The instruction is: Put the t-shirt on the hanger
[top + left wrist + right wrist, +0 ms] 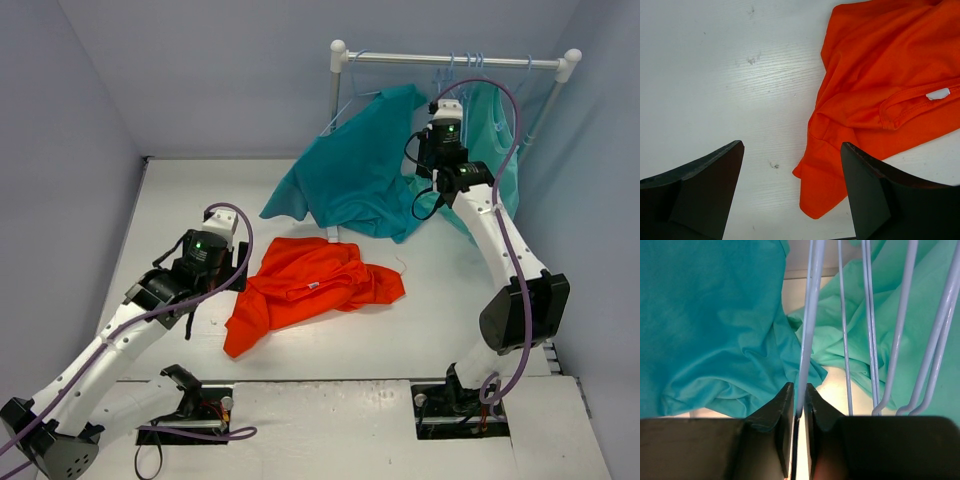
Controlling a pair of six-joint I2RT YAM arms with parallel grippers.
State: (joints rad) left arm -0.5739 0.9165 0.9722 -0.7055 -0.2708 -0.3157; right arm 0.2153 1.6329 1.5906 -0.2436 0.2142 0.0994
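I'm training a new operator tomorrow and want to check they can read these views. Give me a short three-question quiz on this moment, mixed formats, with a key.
1. True or false: the t-shirt lies crumpled on the table, not on any hanger.
2. Multiple choice: the right gripper is
A. open above the table
B. shut on the hanger at the rack
C. shut on orange fabric
3. Fill in: the left gripper is above the table beside the t-shirt, its jaws ____ with nothing between them.

Key: 1 true; 2 B; 3 open.
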